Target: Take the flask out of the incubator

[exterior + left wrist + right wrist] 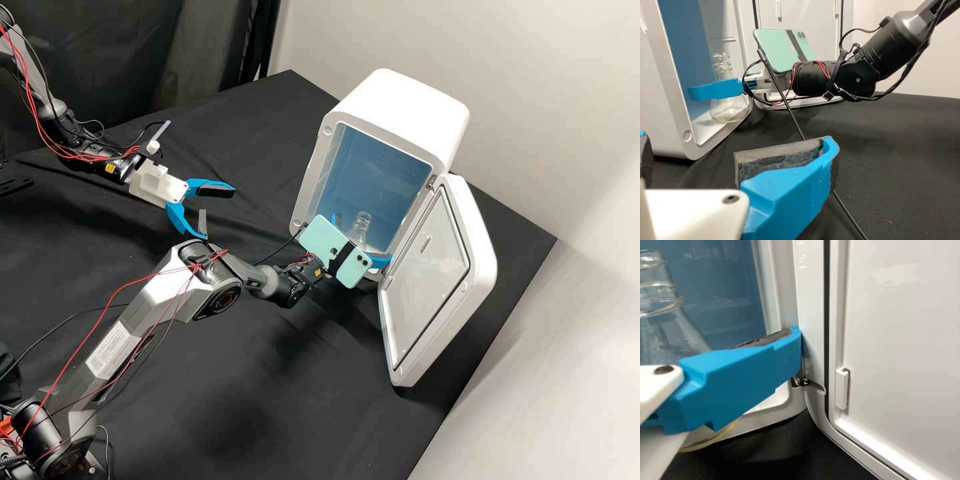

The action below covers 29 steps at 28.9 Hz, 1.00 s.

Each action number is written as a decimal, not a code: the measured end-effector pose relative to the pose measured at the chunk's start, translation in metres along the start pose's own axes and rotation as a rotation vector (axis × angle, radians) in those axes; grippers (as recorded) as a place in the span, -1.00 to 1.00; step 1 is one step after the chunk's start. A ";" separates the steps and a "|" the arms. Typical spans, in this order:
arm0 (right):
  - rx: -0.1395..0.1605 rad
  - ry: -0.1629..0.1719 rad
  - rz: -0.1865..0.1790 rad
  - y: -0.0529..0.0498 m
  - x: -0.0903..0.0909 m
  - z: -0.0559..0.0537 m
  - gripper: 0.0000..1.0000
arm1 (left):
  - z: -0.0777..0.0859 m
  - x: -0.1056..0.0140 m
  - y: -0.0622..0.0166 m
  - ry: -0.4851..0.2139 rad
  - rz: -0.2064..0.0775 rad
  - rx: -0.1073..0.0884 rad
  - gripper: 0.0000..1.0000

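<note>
The white incubator [400, 113] stands at the back right of the bench with its door [437, 280] swung wide open. On its white floor, just inside the opening, a clear glass flask [362, 223] [725, 105] [662, 315] stands upright. My right gripper [371, 252] is in the opening, open. One blue finger [715, 90] [740, 375] lies alongside the flask with a gap between them; the other is on the flask's other side. My left gripper [219, 213] [715, 155] hangs open and empty over the bench, well left of the incubator.
A mint-green phone [333, 250] [782, 47] is strapped to the right wrist, with cables trailing from it. The open door stops short of the bench's right edge. Black cloth [280, 387] covers the bench, with free room in front.
</note>
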 end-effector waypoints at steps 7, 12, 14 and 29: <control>0.000 0.001 0.001 -0.001 0.002 0.001 1.00 | 0.000 0.000 -0.0001 -0.001 0.000 0.000 1.00; -0.010 -0.009 0.010 -0.003 0.001 -0.004 1.00 | 0.004 0.001 -0.0008 -0.011 -0.003 0.002 1.00; -0.019 -0.014 -0.003 -0.005 -0.002 -0.009 1.00 | 0.004 0.000 -0.0015 -0.012 -0.005 0.002 1.00; -0.075 0.062 -0.026 -0.005 -0.019 -0.062 1.00 | 0.004 -0.001 -0.0025 -0.011 -0.009 0.001 1.00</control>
